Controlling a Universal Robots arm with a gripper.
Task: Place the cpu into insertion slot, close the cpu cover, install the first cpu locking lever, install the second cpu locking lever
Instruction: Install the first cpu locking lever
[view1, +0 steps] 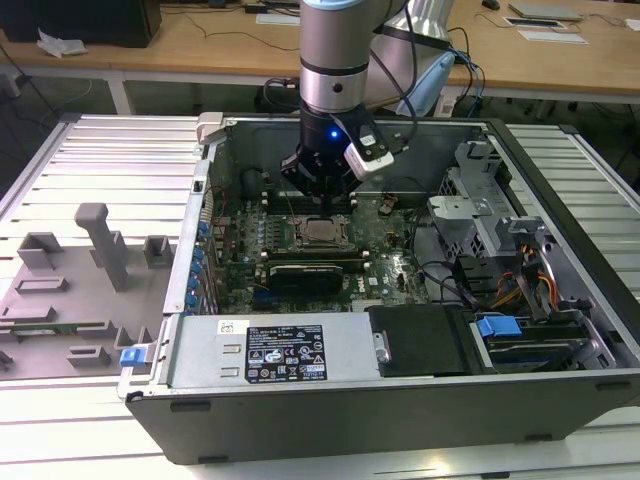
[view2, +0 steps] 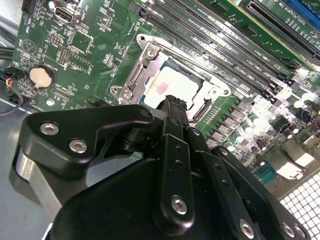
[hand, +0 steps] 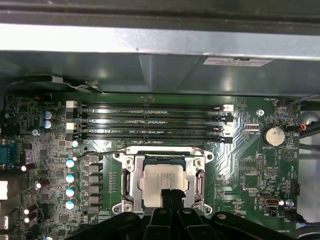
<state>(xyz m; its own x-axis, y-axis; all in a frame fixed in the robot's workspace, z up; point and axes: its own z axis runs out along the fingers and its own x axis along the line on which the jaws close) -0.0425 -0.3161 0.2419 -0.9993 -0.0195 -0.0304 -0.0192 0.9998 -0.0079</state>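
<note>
Fingers (hand: 166, 196) of the gripper (view2: 172, 103) come first to the eye: pressed together, nothing held between them. Their tips stand over one edge of the cpu (hand: 162, 180), just beside its middle; whether they touch the lid or hang a little above it, I cannot say from these angles.

That chip looks light, thin and stiff, with a smooth metal top that would slide under a pad. I judge it fragile on its underside, so the fair hold is by two opposite edges, never flat across the faces. Those edges are out of reach now, for it lies seated in the insertion slot (hand: 165, 158), square and level.

Around it the cpu cover (hand: 131, 177) is down, its window framing the pale lid. That plate seems thin, rigid and hinged.

Beyond the cover a wire locking lever (hand: 105, 151) runs along the socket's far side; it looks springy and thin.

Farther off lie the memory slots (hand: 150, 120), then the grey chassis wall (hand: 150, 50).
</note>
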